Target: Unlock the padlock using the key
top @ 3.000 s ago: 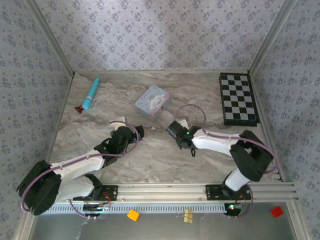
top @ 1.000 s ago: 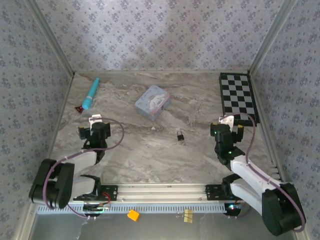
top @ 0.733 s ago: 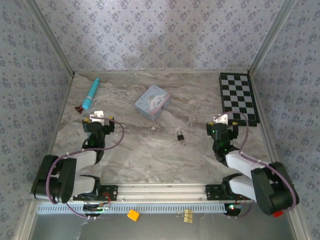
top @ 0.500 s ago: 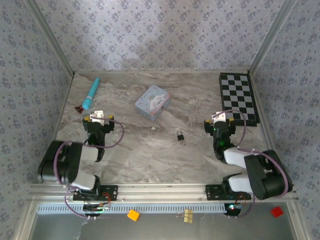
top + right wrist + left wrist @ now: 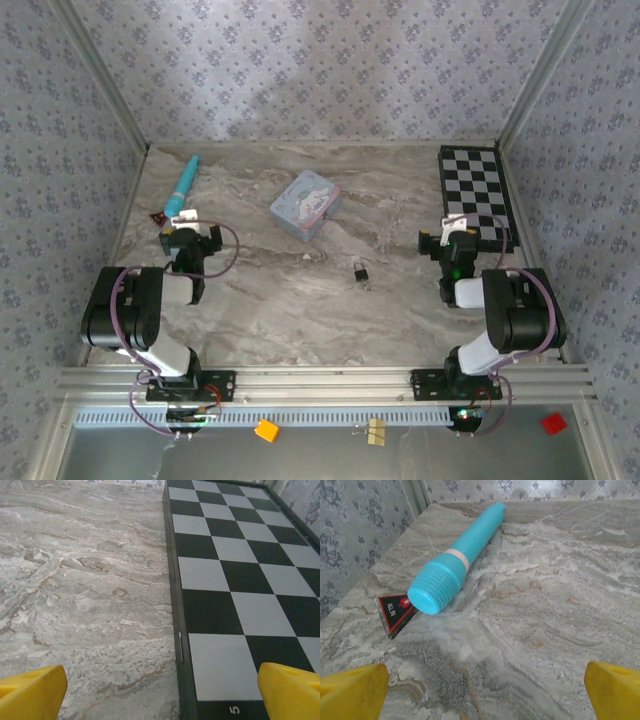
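The padlock (image 5: 361, 271), a tiny black block with a small silvery part at its near end, lies on the marble table (image 5: 300, 300) between the two arms. I cannot tell a key apart from it. My left gripper (image 5: 190, 236) sits far to its left, folded back over its own arm. In the left wrist view the left gripper (image 5: 482, 700) is open, with bare marble between its yellow fingertips (image 5: 350, 692). My right gripper (image 5: 455, 238) sits well to the padlock's right. It (image 5: 160, 695) is open too, yellow fingertips (image 5: 292, 690) straddling the checkerboard's edge, holding nothing.
A teal cylinder tool (image 5: 183, 186) (image 5: 457, 565) with a black-and-red triangular piece beside it lies at the far left. A pale blue tin (image 5: 305, 204) stands behind the padlock. A checkerboard (image 5: 477, 197) (image 5: 235, 570) lies at the far right. Patterned walls enclose the table.
Both arms have pulled away from the padlock at the table's middle and folded back over their bases. The padlock has stayed where it lay.
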You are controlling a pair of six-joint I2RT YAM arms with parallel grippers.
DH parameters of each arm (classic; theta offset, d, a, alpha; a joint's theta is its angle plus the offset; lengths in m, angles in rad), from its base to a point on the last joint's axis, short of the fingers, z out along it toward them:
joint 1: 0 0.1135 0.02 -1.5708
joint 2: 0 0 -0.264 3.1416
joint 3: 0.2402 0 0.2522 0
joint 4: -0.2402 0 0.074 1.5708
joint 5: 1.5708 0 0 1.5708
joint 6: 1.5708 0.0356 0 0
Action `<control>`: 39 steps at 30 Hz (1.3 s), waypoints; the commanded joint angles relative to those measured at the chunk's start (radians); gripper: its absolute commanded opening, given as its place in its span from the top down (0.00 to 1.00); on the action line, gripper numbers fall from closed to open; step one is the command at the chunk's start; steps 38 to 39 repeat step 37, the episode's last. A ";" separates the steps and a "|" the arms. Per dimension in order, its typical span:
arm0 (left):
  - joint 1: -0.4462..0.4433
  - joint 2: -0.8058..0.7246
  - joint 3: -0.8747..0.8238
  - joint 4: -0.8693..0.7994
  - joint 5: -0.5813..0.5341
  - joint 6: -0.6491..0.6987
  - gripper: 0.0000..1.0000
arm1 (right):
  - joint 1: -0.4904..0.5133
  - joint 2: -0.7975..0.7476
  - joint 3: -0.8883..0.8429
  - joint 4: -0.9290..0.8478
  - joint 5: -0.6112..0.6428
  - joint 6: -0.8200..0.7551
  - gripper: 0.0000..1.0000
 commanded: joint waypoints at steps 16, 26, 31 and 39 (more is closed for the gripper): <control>0.005 -0.015 0.009 -0.016 -0.003 -0.019 0.00 | -0.006 -0.004 0.029 -0.021 0.055 0.064 0.01; 0.004 -0.015 0.009 -0.016 -0.003 -0.020 0.00 | -0.007 -0.005 0.029 -0.019 0.054 0.064 0.01; 0.004 -0.015 0.009 -0.015 -0.003 -0.019 0.00 | -0.007 -0.004 0.032 -0.027 0.052 0.065 0.01; 0.005 -0.015 0.009 -0.017 -0.002 -0.020 0.00 | -0.006 -0.007 0.015 0.002 0.058 0.066 0.01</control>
